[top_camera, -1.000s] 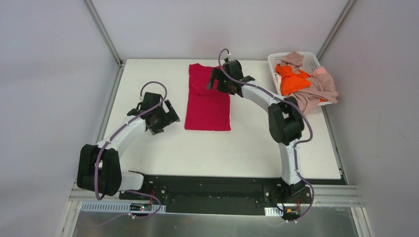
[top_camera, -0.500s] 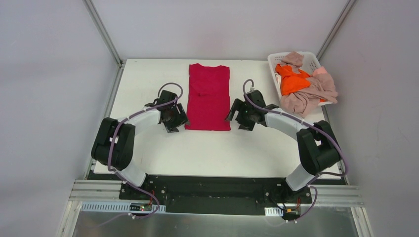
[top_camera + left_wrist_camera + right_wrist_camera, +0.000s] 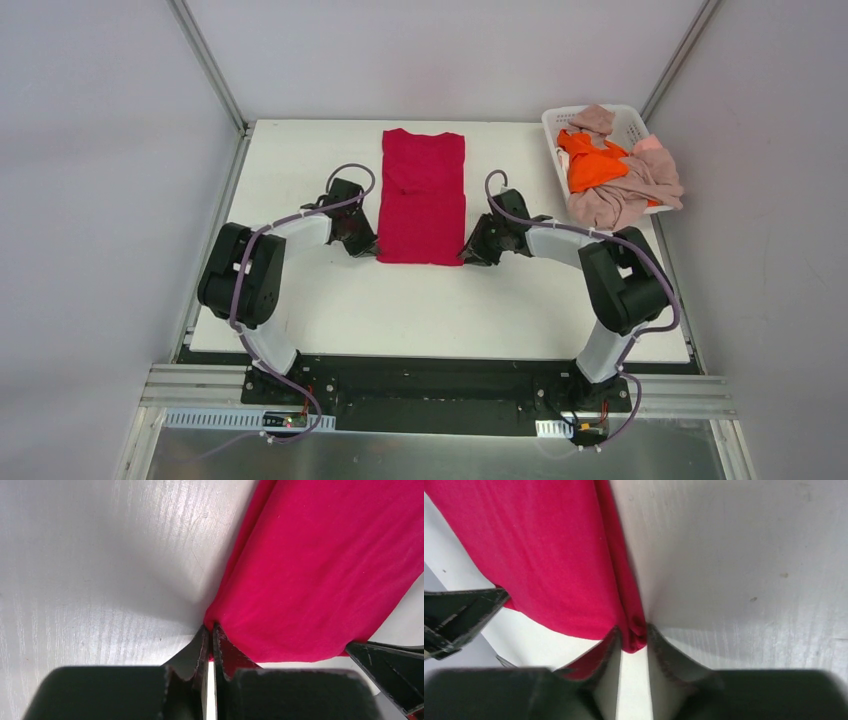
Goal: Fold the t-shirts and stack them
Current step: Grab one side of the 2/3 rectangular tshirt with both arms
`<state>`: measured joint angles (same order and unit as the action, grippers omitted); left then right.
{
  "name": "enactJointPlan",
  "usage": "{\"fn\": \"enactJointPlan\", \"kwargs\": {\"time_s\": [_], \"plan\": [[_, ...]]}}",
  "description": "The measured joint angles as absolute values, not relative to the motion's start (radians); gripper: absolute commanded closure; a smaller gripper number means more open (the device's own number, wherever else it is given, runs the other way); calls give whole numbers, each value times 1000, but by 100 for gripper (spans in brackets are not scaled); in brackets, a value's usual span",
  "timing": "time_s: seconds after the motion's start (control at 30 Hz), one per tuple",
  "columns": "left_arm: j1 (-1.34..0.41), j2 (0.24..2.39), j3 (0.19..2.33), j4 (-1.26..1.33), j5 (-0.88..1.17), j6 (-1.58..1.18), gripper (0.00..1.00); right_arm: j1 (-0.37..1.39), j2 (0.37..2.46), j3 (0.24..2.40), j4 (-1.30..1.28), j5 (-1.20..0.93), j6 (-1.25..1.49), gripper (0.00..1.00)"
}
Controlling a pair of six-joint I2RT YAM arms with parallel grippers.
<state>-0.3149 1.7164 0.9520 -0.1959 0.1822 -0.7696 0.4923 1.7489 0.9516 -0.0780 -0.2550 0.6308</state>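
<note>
Where the white table point(image 3: 300, 300) is seen from above, its middle is taken up by the crimson t-shirt point(image 3: 421, 200), which is laid flat and folded into a long strip reaching toward the far edge. At the far right corner, the white basket point(image 3: 632, 117) is filled with the orange t-shirt point(image 3: 590, 165) and the pink-beige t-shirts point(image 3: 630, 195), which are heaped over its rim. The strip's near left corner is pinched by the left gripper point(image 3: 209, 632), whose jaws are pressed together on the cloth. The near right corner is gripped by the right gripper point(image 3: 631, 632), its jaws set narrowly apart with bunched fabric between them.
</note>
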Motion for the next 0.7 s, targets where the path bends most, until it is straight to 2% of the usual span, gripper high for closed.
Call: {"fn": "enactJointPlan", "kwargs": {"time_s": [0.03, 0.2, 0.33, 0.47, 0.7], "plan": [[-315, 1718, 954, -194, 185, -769, 100, 492, 1754, 952, -76, -257, 633, 100], [-317, 1705, 939, -179, 190, -768, 100, 492, 1764, 949, -75, -279, 643, 100], [-349, 1598, 838, -170, 169, -769, 100, 490, 1733, 902, -75, -353, 640, 100], [-422, 1374, 704, -225, 147, -782, 100, 493, 1623, 819, -130, -465, 639, 100], [-479, 839, 547, -358, 152, -826, 100, 574, 1351, 764, -332, -632, 581, 100]]}}
